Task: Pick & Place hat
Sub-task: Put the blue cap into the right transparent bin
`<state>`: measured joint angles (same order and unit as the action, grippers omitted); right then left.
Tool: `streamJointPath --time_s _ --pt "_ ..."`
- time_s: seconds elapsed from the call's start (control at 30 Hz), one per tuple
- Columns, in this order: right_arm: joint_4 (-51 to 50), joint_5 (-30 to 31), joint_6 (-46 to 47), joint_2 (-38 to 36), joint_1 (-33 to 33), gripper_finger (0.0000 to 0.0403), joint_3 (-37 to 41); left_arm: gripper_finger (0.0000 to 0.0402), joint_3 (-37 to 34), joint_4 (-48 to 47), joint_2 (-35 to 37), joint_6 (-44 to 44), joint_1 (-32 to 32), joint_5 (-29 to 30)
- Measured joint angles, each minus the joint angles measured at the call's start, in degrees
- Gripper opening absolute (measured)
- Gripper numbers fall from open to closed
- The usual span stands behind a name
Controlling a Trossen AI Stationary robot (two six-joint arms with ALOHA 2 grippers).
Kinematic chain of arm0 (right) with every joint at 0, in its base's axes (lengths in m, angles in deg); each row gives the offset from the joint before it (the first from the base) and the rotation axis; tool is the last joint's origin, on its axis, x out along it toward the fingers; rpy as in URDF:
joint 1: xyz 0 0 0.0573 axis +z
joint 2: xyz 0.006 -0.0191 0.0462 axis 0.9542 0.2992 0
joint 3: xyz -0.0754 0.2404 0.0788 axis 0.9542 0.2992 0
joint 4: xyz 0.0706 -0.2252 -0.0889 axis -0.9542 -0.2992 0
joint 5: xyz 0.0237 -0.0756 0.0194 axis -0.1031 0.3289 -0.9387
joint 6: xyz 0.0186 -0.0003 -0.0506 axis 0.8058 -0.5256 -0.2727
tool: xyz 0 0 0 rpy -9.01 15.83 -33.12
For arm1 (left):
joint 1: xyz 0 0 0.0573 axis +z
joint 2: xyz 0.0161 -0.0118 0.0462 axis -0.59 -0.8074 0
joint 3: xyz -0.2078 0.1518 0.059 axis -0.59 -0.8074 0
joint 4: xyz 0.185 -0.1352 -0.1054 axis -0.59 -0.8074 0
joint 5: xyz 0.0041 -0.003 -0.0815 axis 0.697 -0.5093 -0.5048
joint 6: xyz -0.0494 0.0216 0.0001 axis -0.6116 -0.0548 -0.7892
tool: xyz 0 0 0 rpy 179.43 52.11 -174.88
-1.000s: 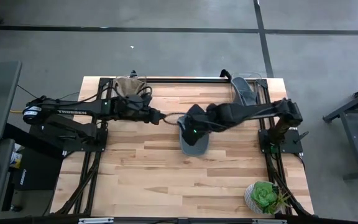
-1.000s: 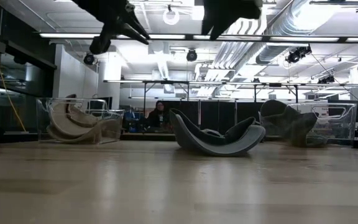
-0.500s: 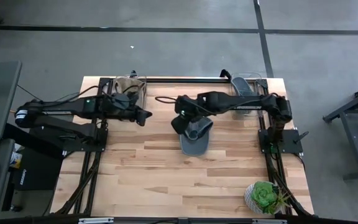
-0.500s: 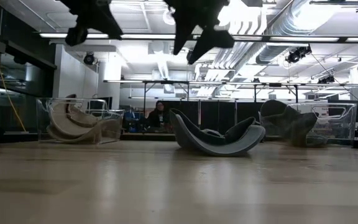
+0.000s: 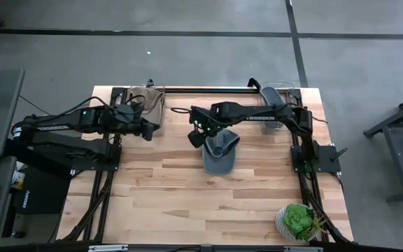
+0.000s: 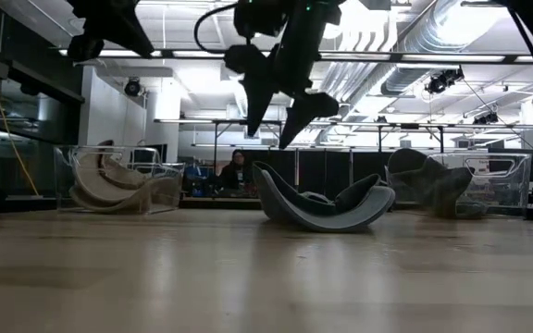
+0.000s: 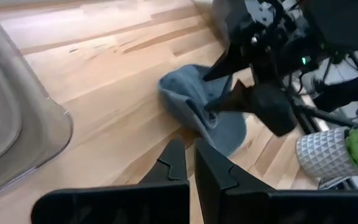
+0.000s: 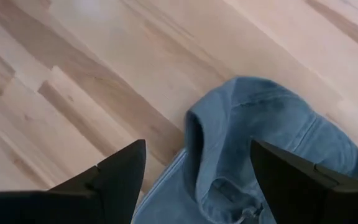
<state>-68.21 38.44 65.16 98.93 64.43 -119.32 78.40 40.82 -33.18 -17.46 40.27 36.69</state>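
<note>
A wide hall with ceiling lights and ducts stretches behind the wooden table [image 5: 173,189], and a person [image 6: 238,172] sits far back in the low view. A blue-grey hat [image 5: 220,152] lies near the table's middle, crown side down and rocking up at both ends as the low view shows it [image 6: 322,205]. The right end effector [image 5: 195,137] hangs above the table just beside the hat's rear left edge, its fingers spread wide and holding nothing; its wrist camera looks down past both fingers [image 8: 120,171] onto the hat [image 8: 266,143] lying free on the wood. The left end effector [image 5: 150,130] hovers over the table's rear left part, well apart from the hat, fingers pressed together and empty [image 7: 188,165]. Behind it a clear bin [image 5: 147,96] holds tan hats; another clear bin [image 5: 277,98] at the rear right holds grey ones. A potted plant [image 5: 299,222] stands at the front right corner.
</note>
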Motion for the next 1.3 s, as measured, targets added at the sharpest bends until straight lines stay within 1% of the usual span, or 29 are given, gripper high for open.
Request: streamJointPath --time_s 0.13,0.3,0.53,0.97,1.03,1.13,1.3 --pt "0.4 0.2 -0.9 1.1 -0.9 0.0282 0.0 0.0000 0.0 -1.2 0.5 0.0 0.0 -0.3" --pt "1.2 -0.9 -1.1 2.3 -1.6 0.0282 0.0 0.0000 0.1 -1.9 2.0 0.0 0.0 -1.0" --pt "2.4 -1.4 -1.0 5.1 -1.6 0.0282 0.0 0.0000 0.0 -2.9 3.0 0.0 0.0 -2.1" --pt "2.6 -3.9 0.2 10.0 -0.9 0.0280 0.0 0.0000 0.0 -4.1 4.8 0.0 0.0 -2.3" --pt "2.5 -3.9 0.6 10.2 -0.7 0.0272 0.0 0.0000 0.0 -4.2 5.1 0.0 0.0 -2.3" --pt "2.4 -3.4 0.6 10.2 -0.7 0.0252 0.0 0.0000 0.0 -4.2 5.3 0.0 0.0 -2.2" --pt "1.0 -4.2 0.6 10.2 -0.7 0.0192 0.0 0.0000 0.0 -4.2 5.4 0.0 0.0 -2.2"
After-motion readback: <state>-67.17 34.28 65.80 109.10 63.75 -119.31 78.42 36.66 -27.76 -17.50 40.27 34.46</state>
